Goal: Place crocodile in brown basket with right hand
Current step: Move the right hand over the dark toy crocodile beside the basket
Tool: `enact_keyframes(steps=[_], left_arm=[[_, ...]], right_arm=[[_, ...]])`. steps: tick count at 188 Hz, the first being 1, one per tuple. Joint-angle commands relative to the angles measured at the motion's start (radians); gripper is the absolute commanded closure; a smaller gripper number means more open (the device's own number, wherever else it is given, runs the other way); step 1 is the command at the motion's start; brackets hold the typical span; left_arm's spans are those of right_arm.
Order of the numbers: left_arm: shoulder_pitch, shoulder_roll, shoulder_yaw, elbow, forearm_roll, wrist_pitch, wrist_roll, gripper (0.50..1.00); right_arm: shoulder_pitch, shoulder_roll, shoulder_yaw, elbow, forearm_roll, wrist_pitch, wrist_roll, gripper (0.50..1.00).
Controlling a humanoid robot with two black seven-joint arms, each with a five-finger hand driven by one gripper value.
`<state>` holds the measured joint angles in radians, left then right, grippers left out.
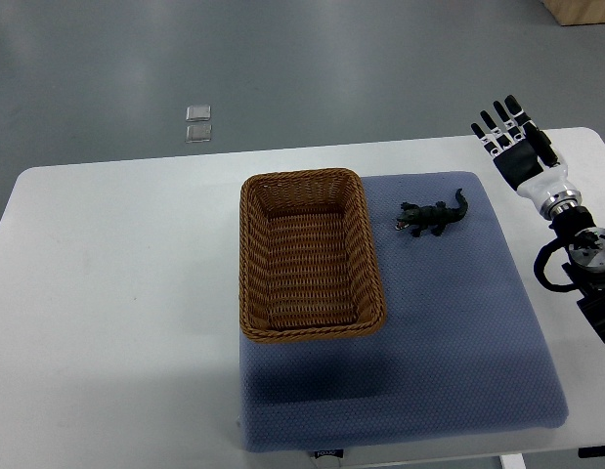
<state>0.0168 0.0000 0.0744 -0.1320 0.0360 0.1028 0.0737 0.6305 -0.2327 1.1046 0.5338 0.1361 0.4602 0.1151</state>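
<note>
- The crocodile [433, 217] lies just right of the basket [302, 177], not touching it; its head points at the basket.
- The right hand [515, 137] is further right of the basket, well past the toy; its fingers [500, 109] are spread and hold nothing.
- The toy looks light and stiff (maybe plastic); pinch its fat middle, not the thin tail.
- No writing can be read.

One steep overhead view from the robot's side covers the table [107, 254].

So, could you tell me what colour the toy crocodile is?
The crocodile is dark green, almost black, seen in the top view.
</note>
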Motion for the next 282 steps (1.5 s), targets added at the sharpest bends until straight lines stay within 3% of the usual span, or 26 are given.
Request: enact_keyframes(steps=[1, 56, 97, 149, 189, 226, 282], left_arm=[[0.0, 0.0, 0.001, 0.0, 0.001, 0.0, 0.0, 0.5], [0.0, 0.0, 0.001, 0.0, -0.001, 0.0, 0.0, 0.5], [0.0, 0.0, 0.001, -0.002, -0.001, 0.0, 0.0, 0.5], [0.0, 0.0, 0.001, -0.002, -0.001, -0.002, 0.0, 0.5], [0.0, 0.0, 0.002, -0.002, -0.001, -0.003, 0.0, 0.5], [0.0, 0.0, 0.001, -0.009, -0.001, -0.003, 0.0, 0.5], [0.008, 0.0, 0.001, -0.009, -0.001, -0.002, 0.0, 0.5]], right_arm=[[0.0, 0.0, 0.0, 0.0, -0.001, 0.0, 0.0, 0.532], [0.012, -0.019, -0.035, 0.002, -0.052, -0.006, -0.008, 0.532], [0.084, -0.091, -0.13, 0.006, -0.371, -0.009, -0.015, 0.534], [0.353, -0.208, -0.512, 0.051, -0.947, 0.061, -0.043, 0.534], [0.594, -0.201, -0.867, 0.089, -1.314, 0.069, -0.072, 0.534], [0.699, -0.172, -1.026, 0.141, -1.357, 0.08, -0.129, 0.532], [0.647, -0.154, -1.029, 0.209, -1.334, 0.066, -0.124, 0.534]])
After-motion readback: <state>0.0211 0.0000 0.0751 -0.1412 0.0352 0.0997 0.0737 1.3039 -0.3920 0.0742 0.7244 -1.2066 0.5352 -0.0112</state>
